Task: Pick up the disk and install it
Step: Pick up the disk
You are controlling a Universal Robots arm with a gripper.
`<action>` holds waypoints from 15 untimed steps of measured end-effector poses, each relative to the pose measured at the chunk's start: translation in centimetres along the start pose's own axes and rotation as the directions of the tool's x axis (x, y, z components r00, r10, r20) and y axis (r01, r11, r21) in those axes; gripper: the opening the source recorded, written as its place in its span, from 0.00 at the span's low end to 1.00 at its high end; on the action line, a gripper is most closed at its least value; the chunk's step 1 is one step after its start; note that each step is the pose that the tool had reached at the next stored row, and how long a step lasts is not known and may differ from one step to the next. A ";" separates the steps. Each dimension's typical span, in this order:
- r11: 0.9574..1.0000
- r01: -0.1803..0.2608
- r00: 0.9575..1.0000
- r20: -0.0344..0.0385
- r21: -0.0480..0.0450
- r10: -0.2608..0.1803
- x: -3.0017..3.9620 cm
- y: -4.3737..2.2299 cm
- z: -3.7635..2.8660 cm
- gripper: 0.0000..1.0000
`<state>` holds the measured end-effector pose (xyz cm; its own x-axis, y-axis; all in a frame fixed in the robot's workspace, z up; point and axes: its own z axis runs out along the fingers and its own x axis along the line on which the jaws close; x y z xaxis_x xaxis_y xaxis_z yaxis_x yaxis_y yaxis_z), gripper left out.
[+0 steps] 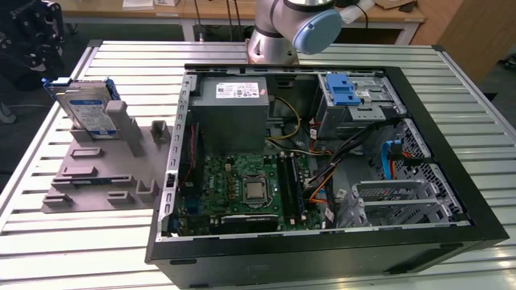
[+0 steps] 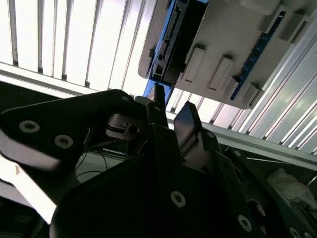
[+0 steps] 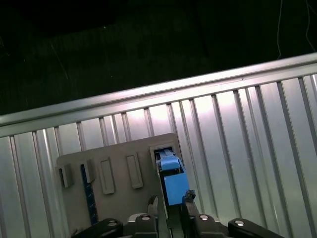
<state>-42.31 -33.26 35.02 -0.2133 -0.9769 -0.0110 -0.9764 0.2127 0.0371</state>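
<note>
Now the disk (image 3: 172, 179) stands on edge in the grey stand (image 3: 119, 148) — just beyond the gripper (image 3: 171, 201), fingers narrowly parted, gripping nothing.

arm (image 1: 278, 27) upright at its base, gripper (image 3: 171, 198) pointing down, fingers (image 2: 187, 124) parted by a narrow gap

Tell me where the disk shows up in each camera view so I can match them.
Exterior view: the disk stands upright in the grey holder at the exterior view's left.
Second wrist view: the disk sits edge-on in the grey holder.
First wrist view: the disk is edge-on, blue carrier showing, in the end slot of the grey holder.
Shared landmark: the grey holder.
</note>
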 end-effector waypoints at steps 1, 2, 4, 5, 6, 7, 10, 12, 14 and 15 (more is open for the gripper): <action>1.000 0.003 1.000 0.000 0.000 -0.003 0.00 0.00 0.00 0.35; 1.000 0.012 1.000 -0.001 0.000 -0.012 0.01 0.00 0.01 0.41; 0.999 0.044 0.999 -0.002 -0.001 -0.044 0.01 -0.01 0.09 0.41; 0.998 0.064 0.998 -0.002 -0.001 -0.064 0.01 0.00 0.15 0.47; 0.997 0.082 0.997 -0.003 -0.001 -0.082 0.02 -0.01 0.23 0.47; 0.995 0.100 0.995 -0.004 -0.001 -0.100 0.02 -0.01 0.30 0.47; 0.991 0.137 0.991 -0.005 0.001 -0.137 0.02 0.00 0.61 0.47; 0.990 0.139 0.990 -0.004 0.009 -0.139 -0.16 0.19 0.83 0.47; 0.990 0.139 0.990 -0.004 0.016 -0.139 -0.40 0.36 0.95 0.47; 0.990 0.139 0.990 -0.004 0.019 -0.139 -0.50 0.41 1.03 0.47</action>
<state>-42.64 -32.66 34.02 -0.0750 -0.9971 -0.0126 -0.9971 0.0748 0.0163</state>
